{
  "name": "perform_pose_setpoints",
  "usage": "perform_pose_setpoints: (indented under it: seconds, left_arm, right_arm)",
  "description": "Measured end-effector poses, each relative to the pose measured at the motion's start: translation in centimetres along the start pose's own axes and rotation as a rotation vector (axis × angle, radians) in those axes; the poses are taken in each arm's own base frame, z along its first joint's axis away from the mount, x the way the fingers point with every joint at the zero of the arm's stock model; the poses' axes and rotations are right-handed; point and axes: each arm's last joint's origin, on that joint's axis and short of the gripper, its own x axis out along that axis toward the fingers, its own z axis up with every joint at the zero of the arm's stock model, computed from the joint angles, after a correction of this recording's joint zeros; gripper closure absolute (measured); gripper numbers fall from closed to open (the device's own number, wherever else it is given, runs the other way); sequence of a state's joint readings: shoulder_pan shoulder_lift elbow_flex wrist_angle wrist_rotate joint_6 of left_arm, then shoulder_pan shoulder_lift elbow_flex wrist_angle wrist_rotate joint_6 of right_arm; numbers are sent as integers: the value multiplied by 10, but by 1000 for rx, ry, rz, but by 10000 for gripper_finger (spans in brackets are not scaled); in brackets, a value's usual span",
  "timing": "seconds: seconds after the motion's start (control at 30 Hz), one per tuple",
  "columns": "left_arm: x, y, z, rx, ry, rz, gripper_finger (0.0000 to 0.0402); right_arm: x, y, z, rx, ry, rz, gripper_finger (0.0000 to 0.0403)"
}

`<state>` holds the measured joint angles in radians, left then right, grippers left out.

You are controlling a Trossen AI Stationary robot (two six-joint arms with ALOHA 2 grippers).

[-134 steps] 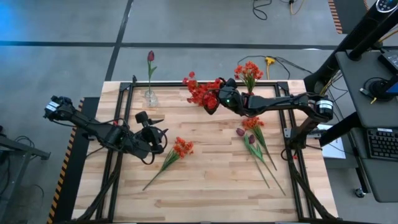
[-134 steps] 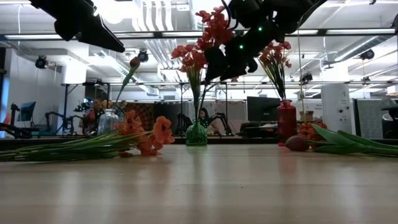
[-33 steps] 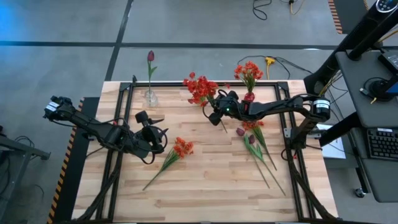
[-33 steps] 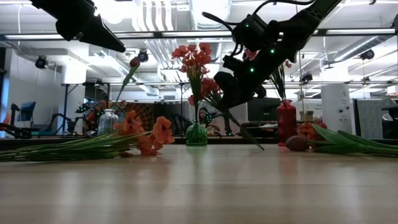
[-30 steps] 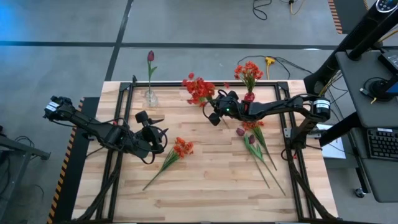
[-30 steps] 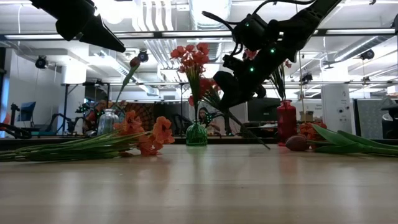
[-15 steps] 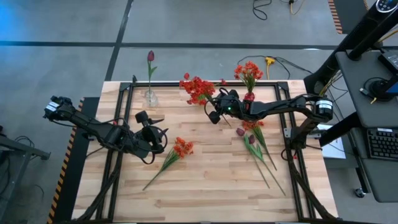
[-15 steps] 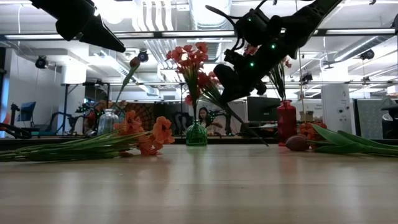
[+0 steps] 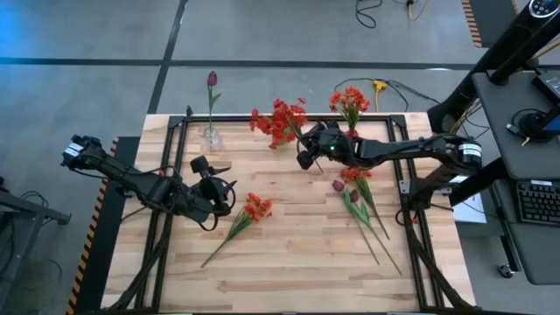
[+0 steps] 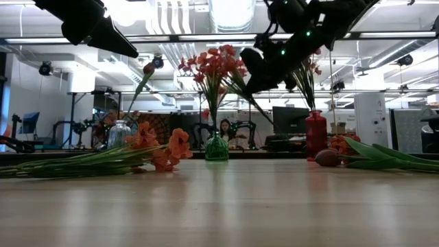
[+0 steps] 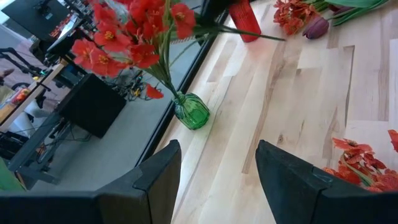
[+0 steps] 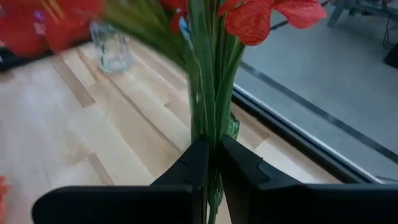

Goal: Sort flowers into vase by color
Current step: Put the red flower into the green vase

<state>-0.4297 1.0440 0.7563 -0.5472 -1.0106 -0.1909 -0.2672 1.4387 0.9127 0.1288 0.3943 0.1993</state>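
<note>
Red flowers — stem pinched in shut right hand, upper centre of high view, lifted since a second ago and now over green vase; insertion judged next. Left hand parked lower left, half open, empty. Orange flowers lying mid-table — free room around.

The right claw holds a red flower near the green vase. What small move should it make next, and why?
Probably swing the stem upright over the green glass vase. The right claw is shut on the red clustered flower's stem, which hangs tilted in the air, its lower end not yet in the vase mouth.
</note>
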Motion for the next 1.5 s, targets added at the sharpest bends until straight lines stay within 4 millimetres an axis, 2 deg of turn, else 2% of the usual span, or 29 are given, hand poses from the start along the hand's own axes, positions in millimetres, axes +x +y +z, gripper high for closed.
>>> perform_pose_setpoints:
  seconds: [0.5,0.7,0.8,0.93,1.2,1.37,1.5]
  left_arm:
    - [0,0,0,-1,0,0,212]
    - [0,0,0,4,0,0,212]
    - [0,0,0,4,0,0,212]
    - [0,0,0,3,-1,0,212]
    - [0,0,0,0,-1,1,212]
    - [1,1,1,-6,0,7,212]
    - [1,1,1,-5,0,7,212]
  right_arm:
    - [-54,-15,40,30,-167,30,376]
    - [-69,-19,51,30,-262,43,376]
    - [-64,-19,41,37,-318,56,376]
    - [-54,-20,12,48,-415,66,376]
    - [-42,-25,-35,102,-763,67,376]
    - [-17,-17,-44,61,-804,43,376]
    - [5,-10,-38,57,-808,29,376]
